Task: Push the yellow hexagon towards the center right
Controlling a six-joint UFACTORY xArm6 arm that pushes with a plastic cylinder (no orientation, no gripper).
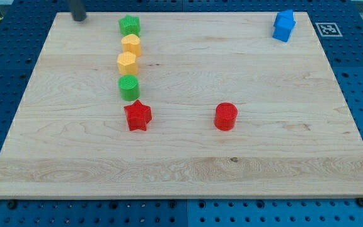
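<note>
Two yellow blocks stand in a column at the view's upper left. The upper yellow block looks heart-shaped. The lower yellow block looks hexagonal. A green block sits just above them and a green cylinder just below. My tip is at the board's top left edge, well to the left of the column and touching no block.
A red star sits below the lower green block. A red cylinder stands near the board's middle. A blue block is at the top right corner. The wooden board lies on a blue pegboard table.
</note>
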